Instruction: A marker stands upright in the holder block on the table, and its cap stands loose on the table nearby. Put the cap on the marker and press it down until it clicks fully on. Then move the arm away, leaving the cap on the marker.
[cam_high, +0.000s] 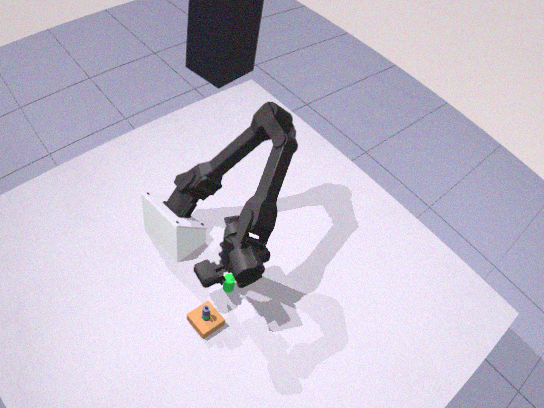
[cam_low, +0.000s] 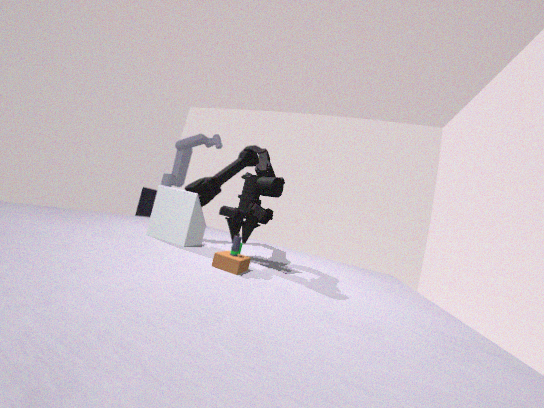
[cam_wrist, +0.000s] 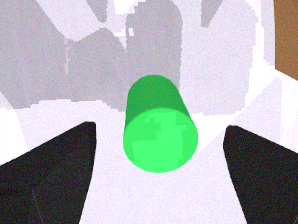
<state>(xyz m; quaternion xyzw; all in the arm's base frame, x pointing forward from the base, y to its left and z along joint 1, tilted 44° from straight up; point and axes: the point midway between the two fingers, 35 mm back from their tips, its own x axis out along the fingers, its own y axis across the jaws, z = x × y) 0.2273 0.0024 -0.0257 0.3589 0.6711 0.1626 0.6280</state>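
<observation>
While the open end effector (cam_wrist: 160, 163) straddles the cap (cam_wrist: 160, 137), the holder block (cam_high: 205, 320) sits nearby.

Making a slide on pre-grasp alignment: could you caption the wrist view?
Open claw poised above the upright green cap, its two fingers on either side and not touching.
</observation>
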